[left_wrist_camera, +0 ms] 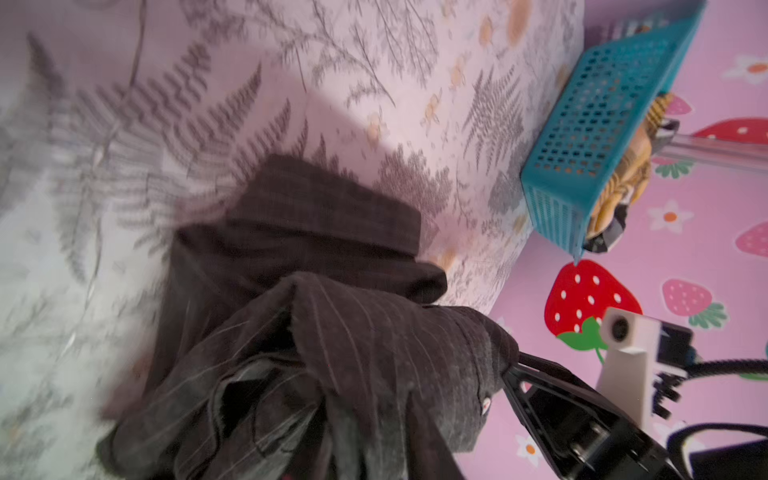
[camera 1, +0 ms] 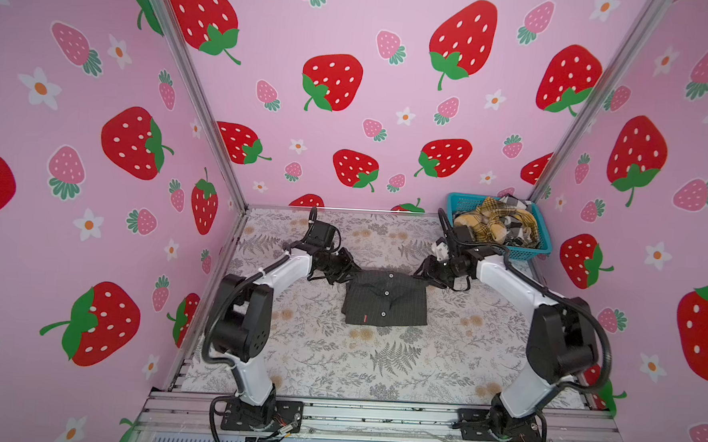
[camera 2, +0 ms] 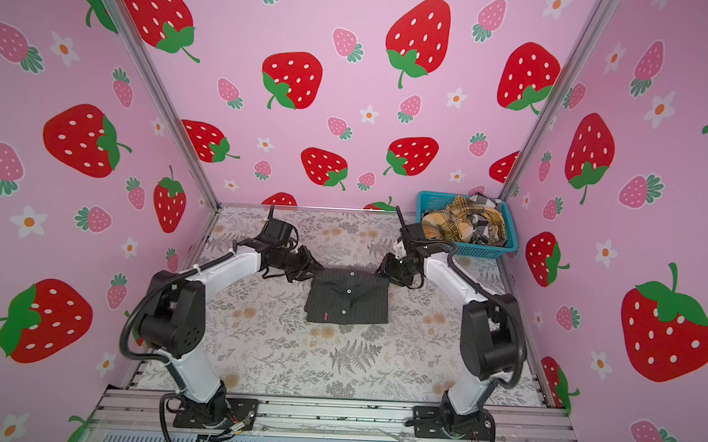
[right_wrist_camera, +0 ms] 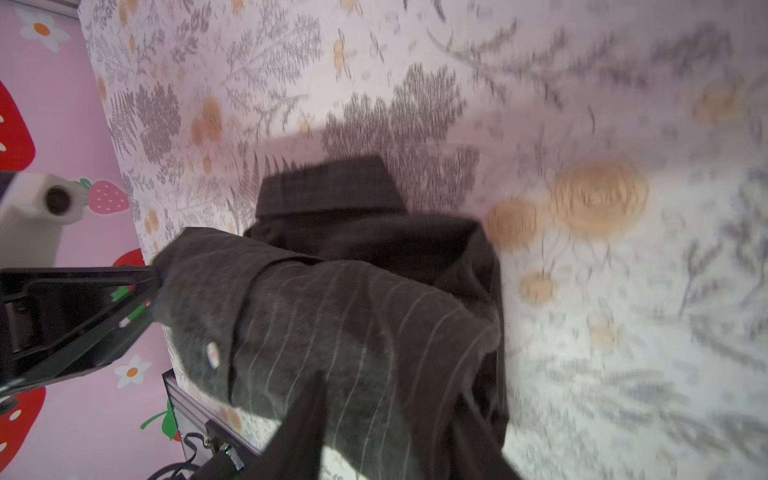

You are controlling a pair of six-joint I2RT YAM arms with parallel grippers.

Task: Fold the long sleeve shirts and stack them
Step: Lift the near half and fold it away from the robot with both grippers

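The dark charcoal pinstriped shirt (camera 1: 385, 300) (camera 2: 348, 298) lies folded into a rectangle mid-table, buttons up. My left gripper (camera 1: 347, 273) (camera 2: 310, 269) is at its far left corner and my right gripper (camera 1: 422, 275) (camera 2: 383, 271) at its far right corner. Both sets of fingers stand apart. In the wrist views the far edge of the shirt (left_wrist_camera: 374, 332) (right_wrist_camera: 353, 324) bunches up over the jaws, hiding most of the left ones. The mustard-yellow plaid shirt (camera 1: 489, 225) and the black-and-white checked shirt (camera 1: 515, 203) sit crumpled in the basket.
A turquoise mesh basket (camera 1: 538, 249) (camera 2: 486, 250) (left_wrist_camera: 602, 104) stands at the table's far right corner, close behind the right arm. Pink strawberry walls close in three sides. An aluminium rail with both arm bases runs along the front edge.
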